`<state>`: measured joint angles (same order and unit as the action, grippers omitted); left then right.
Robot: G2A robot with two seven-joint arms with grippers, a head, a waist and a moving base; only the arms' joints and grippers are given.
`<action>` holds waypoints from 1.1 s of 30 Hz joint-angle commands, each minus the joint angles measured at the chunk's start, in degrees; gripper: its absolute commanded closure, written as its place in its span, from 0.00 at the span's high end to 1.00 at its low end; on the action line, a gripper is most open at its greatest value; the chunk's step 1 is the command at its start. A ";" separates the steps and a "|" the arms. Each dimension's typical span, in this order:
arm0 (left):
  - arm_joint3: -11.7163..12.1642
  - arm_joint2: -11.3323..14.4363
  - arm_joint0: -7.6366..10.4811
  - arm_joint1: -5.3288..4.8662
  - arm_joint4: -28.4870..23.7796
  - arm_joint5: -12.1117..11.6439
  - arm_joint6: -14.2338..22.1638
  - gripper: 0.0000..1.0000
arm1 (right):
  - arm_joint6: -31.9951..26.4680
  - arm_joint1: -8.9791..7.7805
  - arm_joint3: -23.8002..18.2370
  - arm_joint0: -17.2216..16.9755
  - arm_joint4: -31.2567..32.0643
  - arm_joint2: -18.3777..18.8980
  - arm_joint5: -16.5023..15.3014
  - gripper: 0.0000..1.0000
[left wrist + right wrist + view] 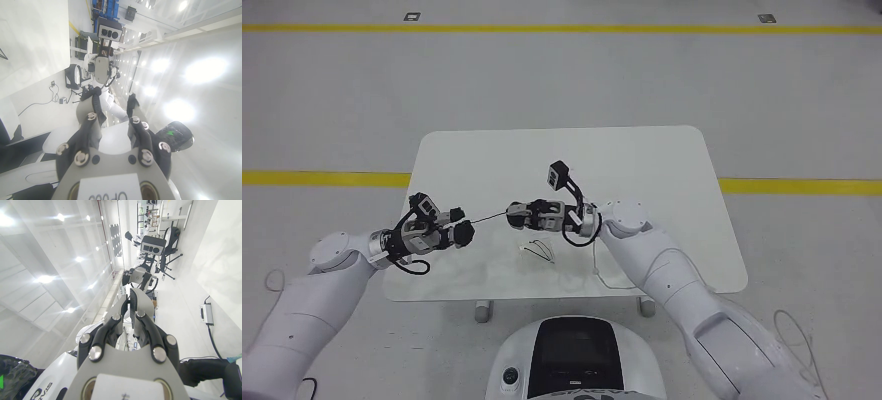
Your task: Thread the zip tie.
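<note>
1. Top view: The white table (662,170) lay in the middle of the frame, with yellow floor lines (322,178) running across behind it. Just left of centre, the zip tie (488,217) stretched as a thin dark line in the air above the table, between the two pincers. Its right end sat at the tips of the right pincer (510,213), and its left end reached the left pincer (464,224). A few thin dark strands (539,248) lay on the table just below centre.

2. Left wrist view: The left pincer (114,96) was released. Its dark-padded fingers (97,106) stood well apart with nothing pinched between them. The right pincer (102,70) faced it from farther off. A white label (109,186) with dark print, cut off at the frame's edge, sat on the mount.

3. Right wrist view: The right pincer (129,301) was clenched, its fingers (137,302) drawn to a narrow slit, grasping the zip tie's end as the top view showed. The left pincer (137,277) faced it from farther off. A white label (128,387) with small print sat on this mount too.
</note>
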<state>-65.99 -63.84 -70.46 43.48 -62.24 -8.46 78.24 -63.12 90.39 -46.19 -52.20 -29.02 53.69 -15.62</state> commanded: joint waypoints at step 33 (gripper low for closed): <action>0.00 0.00 0.00 0.00 0.00 0.00 0.00 1.00 | -0.12 -0.76 -0.63 -0.54 1.68 0.62 -0.21 0.00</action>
<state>-65.99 -63.84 -70.46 43.48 -62.24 -8.46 78.24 -63.24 89.63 -46.81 -52.74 -27.34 54.31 -15.84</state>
